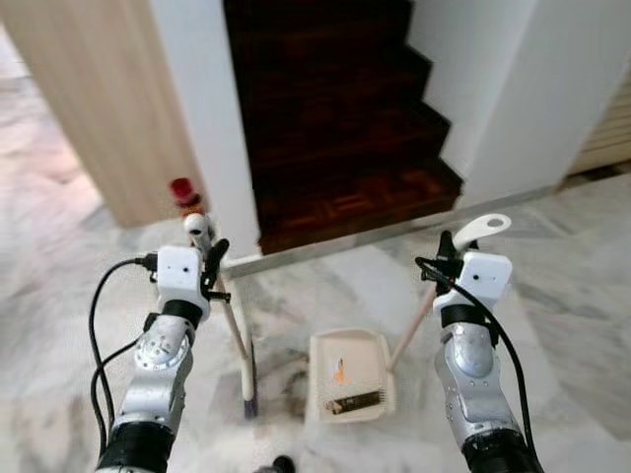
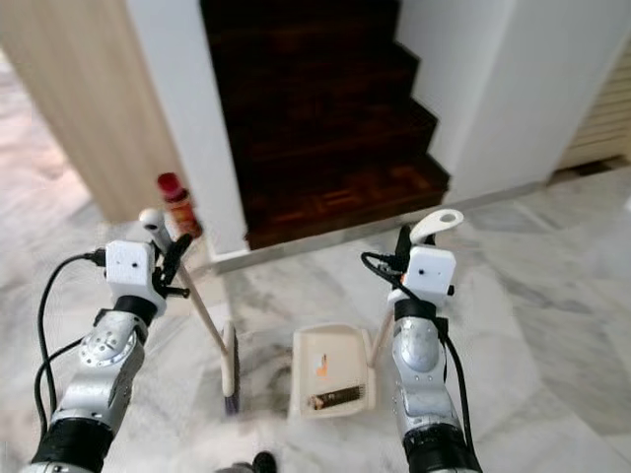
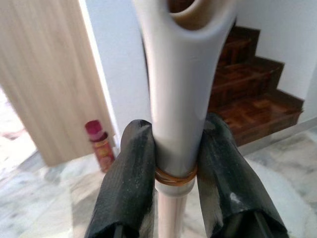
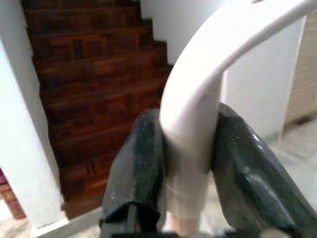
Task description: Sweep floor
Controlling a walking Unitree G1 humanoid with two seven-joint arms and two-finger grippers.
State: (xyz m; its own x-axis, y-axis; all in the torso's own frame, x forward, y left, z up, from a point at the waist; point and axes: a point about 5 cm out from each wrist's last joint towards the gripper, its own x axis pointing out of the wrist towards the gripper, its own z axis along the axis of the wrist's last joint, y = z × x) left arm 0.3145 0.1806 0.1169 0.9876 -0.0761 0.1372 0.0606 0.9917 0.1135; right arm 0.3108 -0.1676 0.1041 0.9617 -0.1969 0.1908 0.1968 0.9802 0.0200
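1. The robot stands on a grey-and-white marble floor (image 1: 572, 296), looking down at its own two silver arms, with a dark wooden staircase (image 1: 335, 128) rising straight ahead between white walls.
2. The left gripper (image 3: 173, 173) is clamped on the top of a broom handle (image 3: 181, 89). In the left wrist view, its two black fingers (image 3: 129, 183) press against either side of the pale grey grip, just above a thin brown band.
3. The broom (image 1: 235, 330) slants down from that gripper towards the middle of the floor. Its dark brush head (image 1: 250, 379) rests on the marble just left of the dustpan.
4. The right gripper (image 4: 188, 163) is closed around the white curved handle of the dustpan (image 4: 208, 89). In the right wrist view, a black finger (image 4: 138, 163) sits on each side of the handle below its bend.
5. The dustpan (image 1: 350, 374) is cream-coloured and lies flat on the floor between the two arms, close in front of the robot. A dark, straight-edged strip sits inside it near its closer edge, and a small orange mark shows in the middle.
6. A red-capped bottle (image 1: 183, 193) stands on the floor by the foot of the white wall, beside a light wooden panel (image 1: 99, 99), beyond the left gripper.
7. Black cables loop along both forearms.
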